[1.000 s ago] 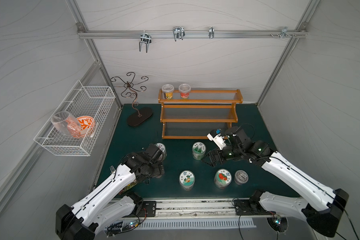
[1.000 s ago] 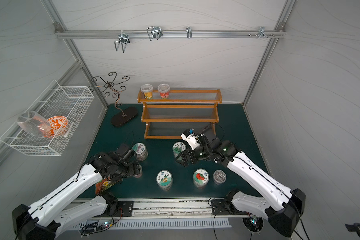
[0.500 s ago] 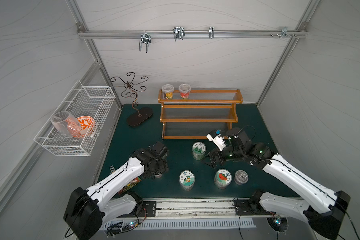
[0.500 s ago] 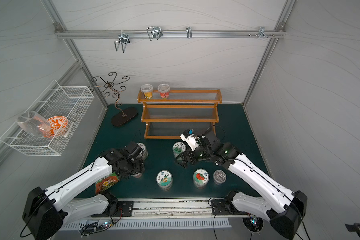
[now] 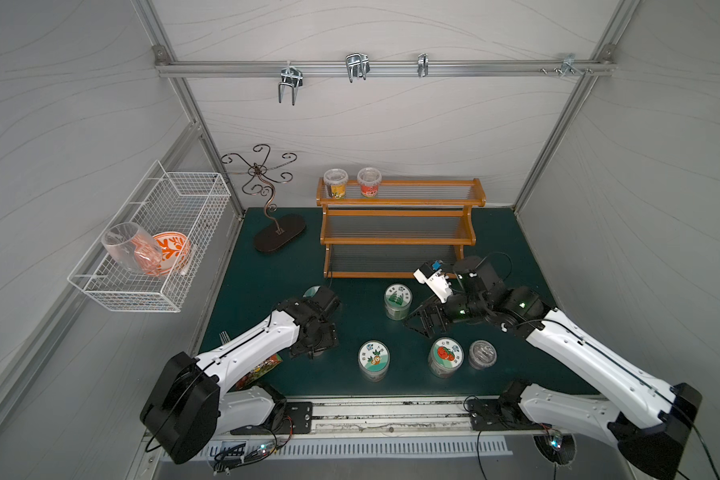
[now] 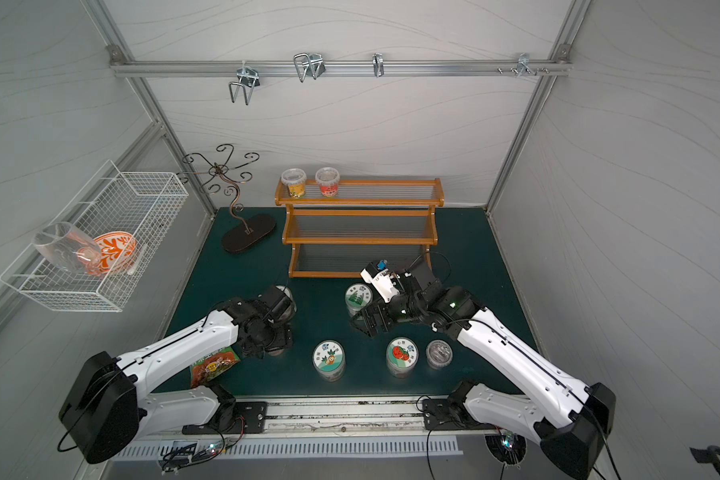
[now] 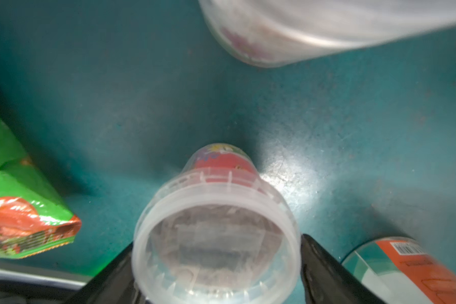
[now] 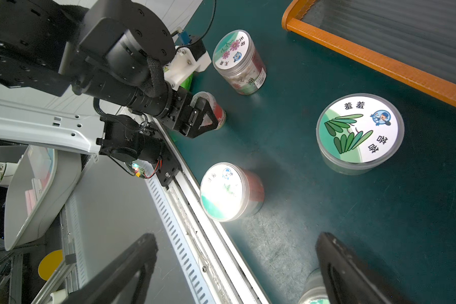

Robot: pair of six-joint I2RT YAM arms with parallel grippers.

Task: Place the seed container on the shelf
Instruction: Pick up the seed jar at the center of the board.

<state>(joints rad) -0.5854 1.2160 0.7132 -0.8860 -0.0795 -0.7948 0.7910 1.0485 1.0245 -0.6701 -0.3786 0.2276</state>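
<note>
Seed container (image 7: 216, 237): small clear cup with a clear lid and red label, upright on the table (image 5: 495, 232). It sits between the fingers of the left gripper (image 5: 312, 347), lower left of centre in both top views, mostly hidden under the gripper there.
Vs right gripper (image 5: 420, 326): well apart; that one hangs right of centre, near the leaf-lid jar (image 5: 398, 296).
Shelf (image 5: 398, 203): upper centre, at the back of the table, well apart from the seed container. A yellow-label cup (image 5: 335, 183) and a red-label cup (image 5: 368, 182) stand at the left end of its top tier.
Table: dark green mat. The orange-print jar (image 5: 373, 356), tomato jar (image 5: 445, 353) and clear-lid tub (image 5: 482, 354) stand in a row at lower centre. A flower-lid jar (image 8: 237, 60) is just beyond the left gripper, and a green snack packet (image 7: 19, 205) is near the container.
Room: grey panel walls, and a rail with hooks (image 5: 356, 66) across the top. A white wire basket (image 5: 150, 232) at the left holds a glass and an orange bowl. A curly metal stand (image 5: 273, 208) is left of the shelf.
Left gripper: fingers (image 7: 324, 263) apart, one on each side of the container's lid and close against it. Can't tell whether they press on it.
Right gripper: fingers spread wide, nothing between them, touching nothing.
</note>
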